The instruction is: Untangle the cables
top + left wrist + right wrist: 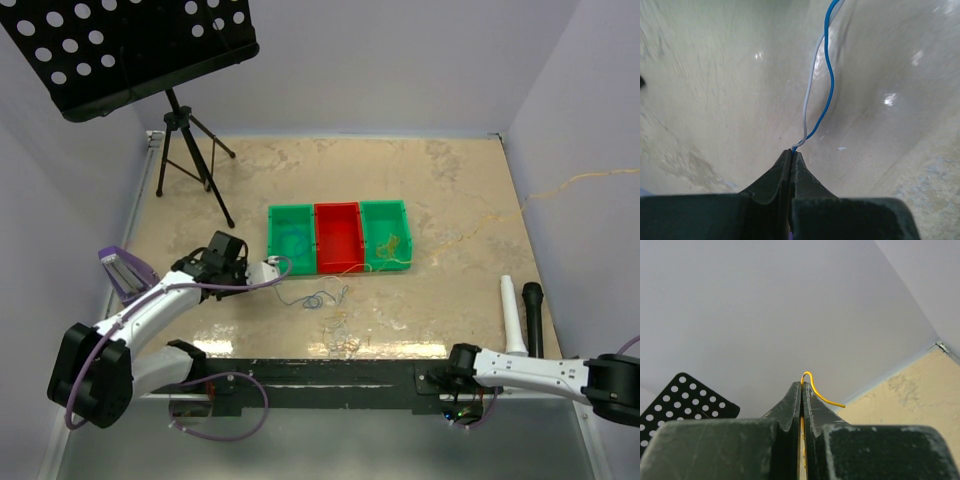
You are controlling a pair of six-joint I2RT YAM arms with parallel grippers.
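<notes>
Left gripper (791, 151) closed tight, pinching ends of blue cable (830, 75) and white cable (809, 95) at my tips; both run lengthwise away from me, side by side. Right gripper (802, 385) clamped on yellow cable (822, 398); its end hooks over tips, pointing right.

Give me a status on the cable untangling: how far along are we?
Not done yet: a coiled wire lies in the left green bin, yellow strands in the right green bin. In hand: left gripper is shut on the blue wire and white wire together; right gripper is shut on the yellow wire. Left: those two need separating, and a tangle lies on the table before the bins.
</notes>
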